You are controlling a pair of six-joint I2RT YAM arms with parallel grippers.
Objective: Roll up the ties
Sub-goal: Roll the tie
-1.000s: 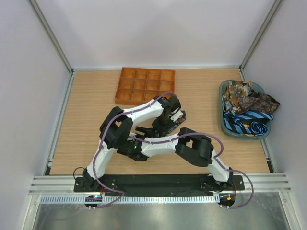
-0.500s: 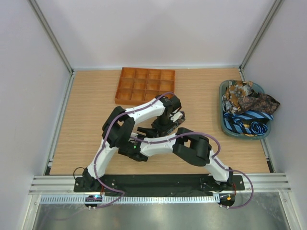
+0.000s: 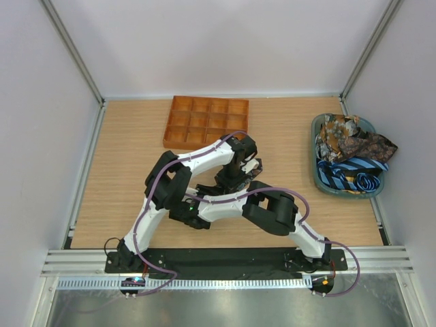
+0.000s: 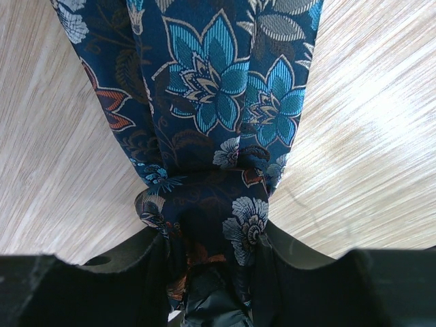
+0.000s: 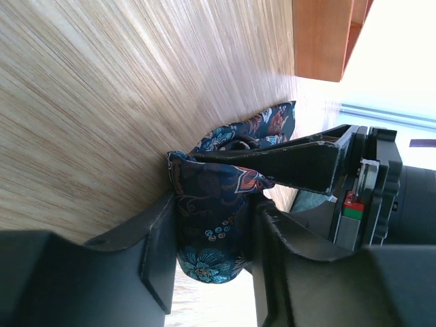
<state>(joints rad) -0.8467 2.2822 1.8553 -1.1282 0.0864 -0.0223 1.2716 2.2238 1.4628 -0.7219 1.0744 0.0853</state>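
Observation:
A dark blue floral tie (image 4: 218,88) lies on the wooden table, and one end is bunched between my left gripper (image 4: 211,272), which is shut on it. My right gripper (image 5: 214,231) is shut on the rolled part of the same tie (image 5: 214,201), right beside a left finger (image 5: 293,163). In the top view both grippers meet at the table's middle, the left gripper (image 3: 236,177) and the right gripper (image 3: 221,189), and only a bit of the tie (image 3: 255,167) shows. More ties (image 3: 354,139), floral and blue-striped, are heaped in a basket at the right.
An orange gridded tray (image 3: 206,121) stands at the back centre; it also shows in the right wrist view (image 5: 323,37). The teal basket (image 3: 317,178) sits at the right edge. Walls enclose the table on three sides.
The right arm's elbow has shifted slightly to the left. The left gripper stays shut on the tie at the same spot, and the right gripper has just closed on it.

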